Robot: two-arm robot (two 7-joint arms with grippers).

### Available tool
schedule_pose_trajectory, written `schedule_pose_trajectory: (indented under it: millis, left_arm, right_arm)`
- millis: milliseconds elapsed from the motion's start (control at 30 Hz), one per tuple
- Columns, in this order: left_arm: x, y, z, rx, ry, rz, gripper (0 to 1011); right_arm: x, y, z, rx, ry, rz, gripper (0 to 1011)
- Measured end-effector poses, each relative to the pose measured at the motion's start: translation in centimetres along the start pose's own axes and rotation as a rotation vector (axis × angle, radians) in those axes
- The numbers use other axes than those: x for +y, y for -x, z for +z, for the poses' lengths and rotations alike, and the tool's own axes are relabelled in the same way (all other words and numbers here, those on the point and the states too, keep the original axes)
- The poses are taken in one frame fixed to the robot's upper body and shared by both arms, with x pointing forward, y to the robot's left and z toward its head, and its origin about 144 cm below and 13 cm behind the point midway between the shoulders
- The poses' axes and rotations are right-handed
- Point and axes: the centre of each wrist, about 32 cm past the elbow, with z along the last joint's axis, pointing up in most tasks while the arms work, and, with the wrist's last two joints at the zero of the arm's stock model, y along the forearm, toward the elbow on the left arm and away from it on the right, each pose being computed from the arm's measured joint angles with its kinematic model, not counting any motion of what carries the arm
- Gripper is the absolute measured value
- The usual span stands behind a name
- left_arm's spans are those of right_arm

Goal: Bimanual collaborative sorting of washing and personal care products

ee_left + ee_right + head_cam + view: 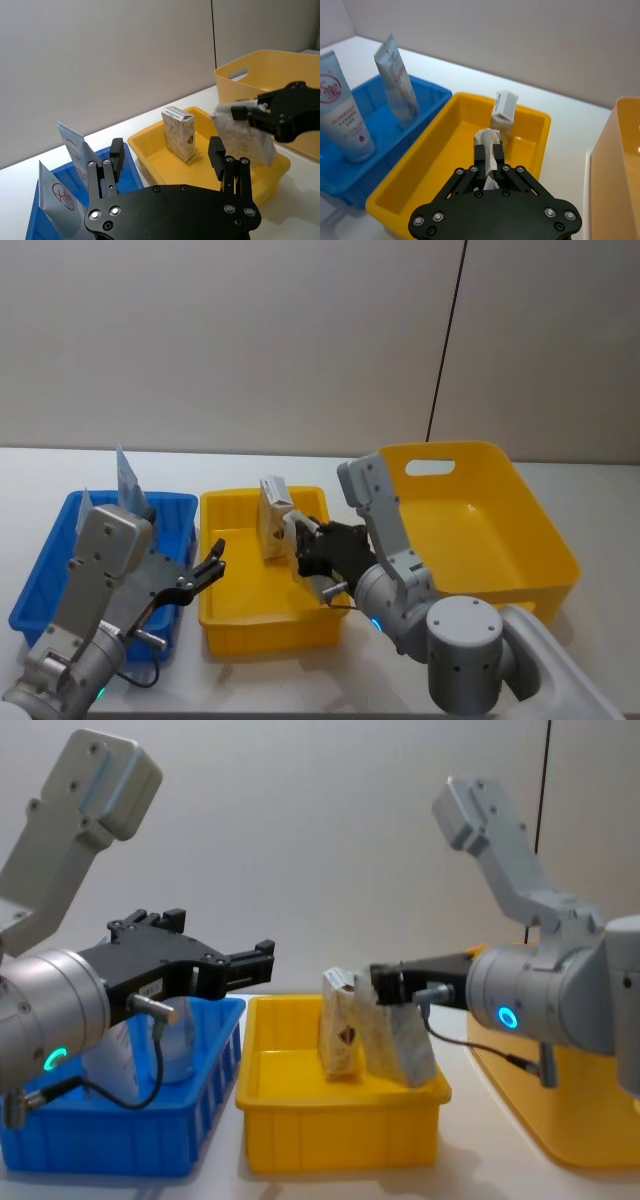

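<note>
Right gripper [385, 988], clamped on the top of a cream carton [405, 1050], holds it inside the small yellow bin [340, 1120], just beside a second carton [335, 1030] that we see upright. Left gripper [212, 566], fingers spread and empty, hovers left of that bin, by the blue bin [100, 1140] with two tubes [342, 107].

Head view looks down, chest view level across, wrists close; all share the small yellow bin [270, 633].

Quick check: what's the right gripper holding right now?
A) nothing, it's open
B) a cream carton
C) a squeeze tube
B: the right gripper is shut on a cream carton at the small yellow bin, beside a second carton standing in it.
</note>
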Motion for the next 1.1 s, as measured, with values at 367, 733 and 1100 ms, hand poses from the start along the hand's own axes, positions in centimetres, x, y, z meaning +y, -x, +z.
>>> schedule_pose_trajectory:
  millis: [367,733,1100]
  left_arm:
    - [0.0,0.0,0.0,0.000,0.000,0.000,1001]
    - [0.0,0.0,0.0,0.000,0.000,0.000,1001]
    - [0.0,0.0,0.0,0.000,0.000,0.000,1001]
  right_arm:
    - [-0.7,-0.9,1.6,-0.038,-0.113,-0.028,13]
    - [-2.3,-3.6,3.3,-0.092,-0.176,-0.152,12]
    - [-4.2,-6.8,3.6,-0.140,-0.150,-0.279,12]
